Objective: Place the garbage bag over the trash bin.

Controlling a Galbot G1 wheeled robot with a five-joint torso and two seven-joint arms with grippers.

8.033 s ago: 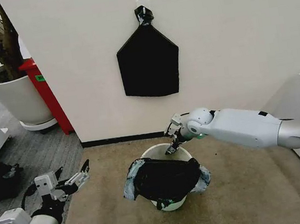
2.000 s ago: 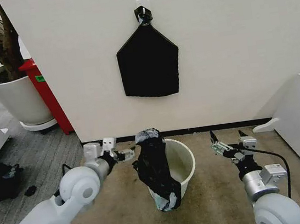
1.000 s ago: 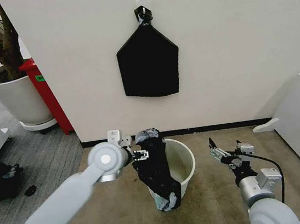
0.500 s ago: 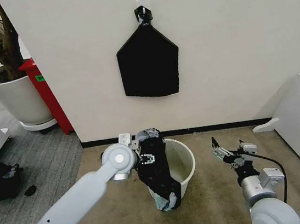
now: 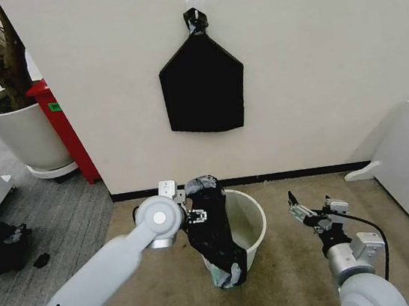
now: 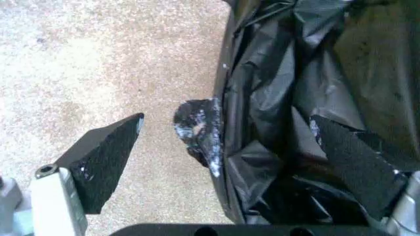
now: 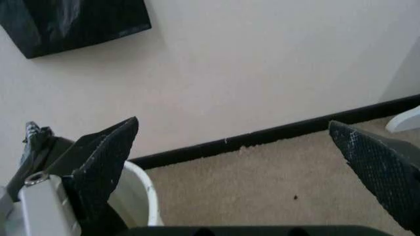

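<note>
Beige carpet [image 5: 294,262], crinkly garbage bag [image 5: 213,231]

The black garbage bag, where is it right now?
In the head view the garbage bag hangs bunched over the left side of the trash bin on the carpet, with the left gripper right against it.

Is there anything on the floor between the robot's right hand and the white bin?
No. In the head view, only bare beige carpet lies between the open right hand and the bin. The black bag hangs on the bin's far side, at the left hand.
</note>
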